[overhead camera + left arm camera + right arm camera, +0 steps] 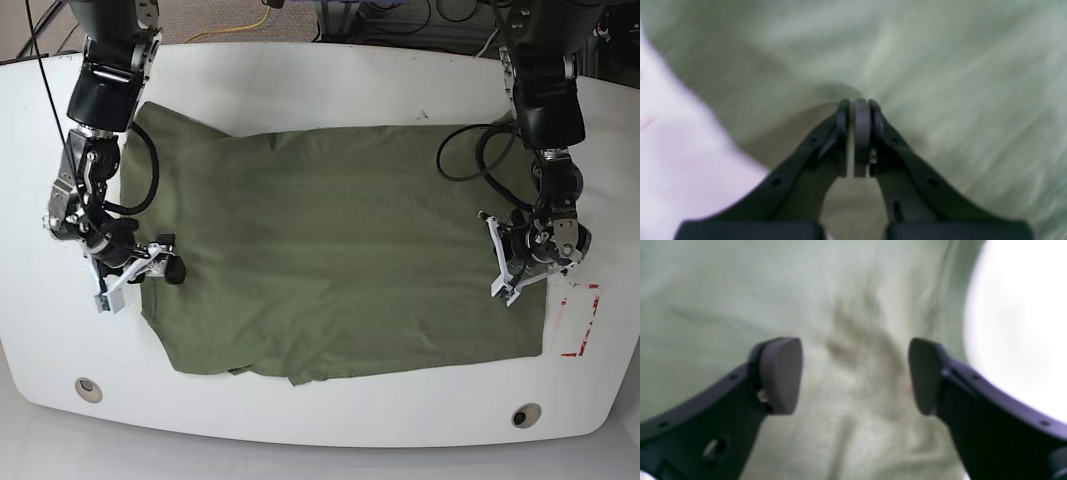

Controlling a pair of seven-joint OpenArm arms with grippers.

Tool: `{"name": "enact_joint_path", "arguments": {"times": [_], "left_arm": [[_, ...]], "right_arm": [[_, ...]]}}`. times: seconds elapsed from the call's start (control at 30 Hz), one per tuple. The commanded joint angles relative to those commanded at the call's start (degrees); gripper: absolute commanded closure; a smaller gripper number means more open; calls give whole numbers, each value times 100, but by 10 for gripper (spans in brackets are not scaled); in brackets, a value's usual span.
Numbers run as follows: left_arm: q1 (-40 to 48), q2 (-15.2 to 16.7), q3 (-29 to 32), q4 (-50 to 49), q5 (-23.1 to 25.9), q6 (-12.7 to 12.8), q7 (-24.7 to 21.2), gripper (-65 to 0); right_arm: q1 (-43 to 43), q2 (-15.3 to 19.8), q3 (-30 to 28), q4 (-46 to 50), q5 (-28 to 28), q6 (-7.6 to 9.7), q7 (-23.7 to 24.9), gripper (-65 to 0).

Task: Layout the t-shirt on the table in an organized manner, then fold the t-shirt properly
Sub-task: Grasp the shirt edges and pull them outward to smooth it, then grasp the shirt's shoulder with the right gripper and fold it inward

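Note:
The olive-green t-shirt (pixel 340 250) lies spread across the white table (pixel 320 100), with a rumpled hem at the front left. In the base view my left gripper (pixel 503 258) rests on the shirt's right edge. The left wrist view shows that gripper (pixel 857 103) shut, with t-shirt (pixel 940 66) fabric puckered at its tips and table (pixel 673 150) to the left. My right gripper (pixel 170 258) is at the shirt's left edge. In the right wrist view it (pixel 855 373) is open just above the wrinkled t-shirt (pixel 723 290), with bare table (pixel 1017 323) to the right.
A red tape rectangle (pixel 580 320) is marked on the table just right of the shirt. Two round grommet holes (pixel 88 388) (pixel 526 414) sit near the front edge. Cables (pixel 250 20) run behind the table's back edge.

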Motion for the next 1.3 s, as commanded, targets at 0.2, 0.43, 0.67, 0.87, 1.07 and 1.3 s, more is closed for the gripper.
{"name": "enact_joint_path", "arguments": {"times": [0.2, 0.43, 0.67, 0.87, 1.07, 1.3], "left_arm": [[510, -18, -9, 1345, 0, 0, 466, -250], [1029, -18, -9, 2479, 9, 0, 747, -269], [1530, -18, -9, 2813, 9, 0, 747, -269], [1758, -26, -9, 2822, 9, 0, 747, -269], [1837, -26, -9, 2822, 9, 0, 747, -269], [1881, -35, -18, 2831, 9, 0, 747, -269]], "right_arm": [[-1037, -105, 818, 1363, -9, 0, -826, -491], [-2224, -396, 1688, 2171, -9, 35, -993, -493], [-2945, -607, 1802, 2171, -53, 431, -967, -493], [-3147, -765, 1793, 1908, -70, 536, -879, -493], [-3156, -747, 1758, 1240, -62, 536, -466, -493], [-3130, -774, 1714, 1099, -18, 782, -457, -368]]}}
